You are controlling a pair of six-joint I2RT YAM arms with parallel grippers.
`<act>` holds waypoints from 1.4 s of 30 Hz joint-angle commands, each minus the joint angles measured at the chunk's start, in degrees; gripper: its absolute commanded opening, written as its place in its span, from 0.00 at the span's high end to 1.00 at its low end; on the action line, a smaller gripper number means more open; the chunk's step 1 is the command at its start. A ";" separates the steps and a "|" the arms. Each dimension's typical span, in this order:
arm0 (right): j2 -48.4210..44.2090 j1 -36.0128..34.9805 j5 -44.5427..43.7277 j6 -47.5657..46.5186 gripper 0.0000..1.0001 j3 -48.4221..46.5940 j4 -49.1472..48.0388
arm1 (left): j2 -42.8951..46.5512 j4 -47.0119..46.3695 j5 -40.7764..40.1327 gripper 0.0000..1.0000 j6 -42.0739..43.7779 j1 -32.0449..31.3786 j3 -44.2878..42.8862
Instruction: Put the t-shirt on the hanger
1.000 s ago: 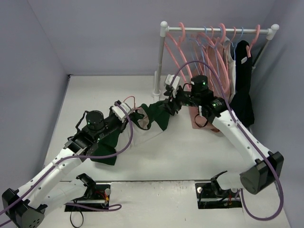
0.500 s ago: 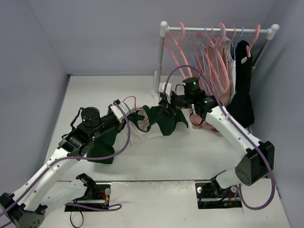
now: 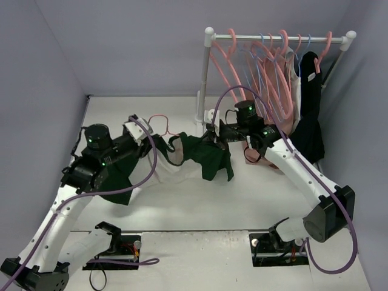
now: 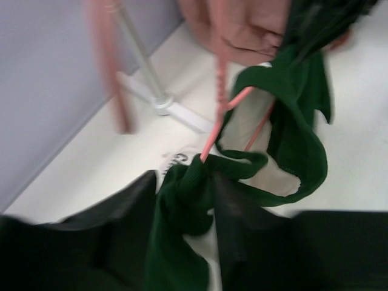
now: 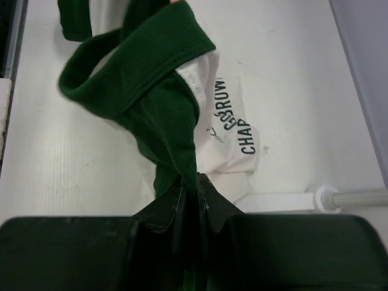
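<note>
One axis governs: the t-shirt (image 3: 209, 159) spans 9-to-3 o'clock, with the hanger (image 4: 213, 141) nearer the left pincer (image 3: 154, 144), whose grip is unreadable. The right pincer (image 5: 189, 182) pinches its green cloth.

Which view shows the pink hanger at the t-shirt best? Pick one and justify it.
Left wrist: the hanger appears close up, its arms running into the green neck opening of the t-shirt, though blurred. Top external shows only its hook, small and thin. Right wrist shows no clear part of it.

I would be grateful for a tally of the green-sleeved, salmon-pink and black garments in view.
green-sleeved t-shirt: 1
salmon-pink garment: 1
black garment: 1
Total: 3
</note>
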State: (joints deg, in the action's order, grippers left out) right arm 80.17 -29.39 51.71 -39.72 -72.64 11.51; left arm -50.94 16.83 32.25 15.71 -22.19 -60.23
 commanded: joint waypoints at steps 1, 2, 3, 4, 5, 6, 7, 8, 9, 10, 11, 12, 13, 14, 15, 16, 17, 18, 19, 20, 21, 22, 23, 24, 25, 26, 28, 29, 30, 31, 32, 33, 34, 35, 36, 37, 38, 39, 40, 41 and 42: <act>-4.23 2.41 0.28 0.30 1.00 -0.85 -2.11 | -0.23 -1.48 1.88 0.55 0.73 5.86 -8.03; -4.73 2.41 0.33 0.35 1.00 -1.28 -2.11 | -0.65 -0.64 1.55 0.50 0.73 6.69 -8.87; -5.06 2.41 0.34 0.37 1.00 -1.65 -2.11 | -0.93 -0.28 0.72 0.48 0.68 7.40 -9.35; -5.62 2.41 0.41 0.44 1.00 -2.14 -2.11 | -1.00 -0.14 -1.07 0.46 0.47 8.44 -9.97; -6.03 2.41 0.19 0.38 1.00 -2.50 -2.11 | -1.01 -0.02 -2.26 0.45 0.18 8.98 -10.16; -6.35 2.41 0.00 0.35 1.00 -2.92 -2.11 | -0.87 -0.23 -3.22 0.45 -0.35 9.98 -10.49; -6.51 2.43 -0.07 0.46 1.00 -3.40 -2.11 | -0.59 -0.83 -3.91 0.44 -1.44 11.25 -10.95; -6.47 2.50 0.10 0.87 1.00 -3.92 -2.12 | -0.31 -1.62 -4.73 0.44 -3.24 11.84 -11.29; -6.27 2.50 0.30 1.27 1.00 -4.78 -2.19 | 0.09 -2.81 -6.31 0.43 -4.17 12.37 -11.62; -5.90 2.50 0.56 1.49 1.00 -5.29 -2.37 | 0.37 -3.59 -7.49 0.43 -5.69 12.49 -12.01; -5.48 2.50 0.84 1.82 1.00 -6.22 -2.46 | 0.53 -3.95 -9.11 0.43 -7.15 12.48 -12.39; -5.03 2.48 1.29 2.27 1.00 -7.47 -2.48 | 0.67 -3.85 -10.93 0.43 -8.36 12.43 -12.81; -4.54 2.42 2.05 2.76 1.00 -8.68 -2.53 | 0.94 -3.42 -12.41 0.43 -9.29 12.43 -13.36; -3.97 2.46 2.35 3.24 1.00 -10.03 -2.69 | 1.11 -3.01 -14.37 0.43 -10.38 12.48 -13.99; -3.40 2.50 2.48 4.05 1.00 -11.48 -3.17 | 1.43 -2.63 -16.50 0.43 -11.53 12.52 -14.55; -2.87 2.50 2.60 5.32 1.00 -13.00 -4.04 | 2.01 -2.28 -18.59 0.43 -12.69 12.52 -14.96; -2.43 2.50 2.45 6.86 1.00 -14.32 -5.22 | 3.32 -2.79 -20.29 0.43 -13.35 12.52 -15.08; -2.01 2.50 2.21 7.03 1.00 -15.72 -6.47 | 3.47 -2.86 -21.80 0.43 -13.79 12.52 -15.16; -1.21 2.50 1.22 10.10 1.00 -17.12 -9.75 | 4.79 -3.15 -23.44 0.43 -14.23 12.52 -15.62; -0.72 2.50 0.24 12.77 1.00 -19.77 -12.81 | 5.62 -3.21 -26.17 0.43 -14.69 12.47 -16.19; -0.23 2.50 -0.84 15.36 1.00 -22.42 -15.78 | 6.26 -3.09 -28.73 0.43 -15.06 12.44 -16.92; 0.57 2.50 -2.56 18.48 1.00 -23.97 -18.84 | 6.66 -2.44 -29.49 0.43 -14.94 12.51 -18.37; 1.20 2.50 -3.92 20.79 1.00 -28.06 -20.99 | 6.44 -0.59 -30.70 0.43 -14.99 12.44 -19.62; 2.53 2.50 -5.38 24.20 1.00 -30.88 -23.94 | 6.16 0.71 -31.43 0.43 -15.08 12.43 -20.91; 3.22 2.50 -8.24 26.61 1.00 -33.01 -26.19 | 5.76 1.90 -31.61 0.43 -15.09 12.36 -22.13; 3.52 2.50 -10.17 30.83 1.00 -35.04 -31.28 | 5.36 3.30 -32.14 0.43 -15.09 12.41 -23.79; 3.57 2.86 -13.61 36.70 1.00 -36.00 -39.66 | 5.15 4.42 -33.27 0.43 -15.09 12.37 -25.33; 4.00 3.24 -14.13 39.29 1.00 -37.34 -42.84 | 5.20 4.62 -33.35 0.43 -15.04 12.39 -25.61; 4.29 3.46 -14.05 40.67 1.00 -38.27 -44.45 | 5.23 4.70 -33.39 0.43 -14.92 12.39 -25.68; 5.06 3.60 -13.53 42.00 1.00 -39.97 -44.47 | 5.26 4.70 -33.39 0.43 -14.72 12.34 -25.45; 6.72 3.90 -12.70 44.84 1.00 -43.64 -44.47 | 5.32 4.70 -33.39 0.43 -14.48 12.34 -25.03; 7.24 3.90 -12.68 45.11 1.00 -44.41 -44.40 | 5.39 4.84 -33.18 0.43 -14.27 12.41 -24.95; 7.86 4.23 -11.00 45.17 1.00 -44.82 -43.35 | 5.36 5.04 -33.13 0.43 -14.11 12.43 -24.77; 8.45 4.60 -9.33 45.20 1.00 -45.42 -41.26 | 5.35 5.23 -33.07 0.43 -14.01 12.40 -24.53; 9.00 4.93 -8.13 45.26 1.00 -46.29 -38.55 | 5.40 5.39 -32.96 0.43 -13.95 12.35 -24.25; 9.35 5.16 -5.72 44.75 1.00 -46.62 -35.87 | 5.41 5.45 -32.74 0.43 -13.79 12.34 -23.87; 9.21 5.47 -4.15 44.39 1.00 -45.80 -33.91 | 5.46 5.49 -32.58 0.43 -13.71 12.34 -23.55; 8.18 5.94 -4.37 44.35 1.00 -42.96 -33.31 | 5.58 5.50 -32.50 0.43 -13.78 12.34 -23.34; 6.76 6.37 -6.55 43.82 1.00 -39.56 -33.31 | 5.50 5.58 -32.33 0.43 -13.87 12.34 -23.08; 4.98 6.65 -8.81 43.01 1.00 -35.14 -33.31 | 5.55 5.58 -32.28 0.43 -13.97 12.28 -22.81; 3.56 6.91 -9.00 41.92 1.00 -30.39 -33.31 | 5.51 5.54 -32.25 0.43 -14.11 12.25 -22.43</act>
State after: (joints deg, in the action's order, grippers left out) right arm 87.52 -23.84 44.38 2.58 -113.38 -19.37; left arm -44.22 24.21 -0.10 1.93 -9.96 -82.77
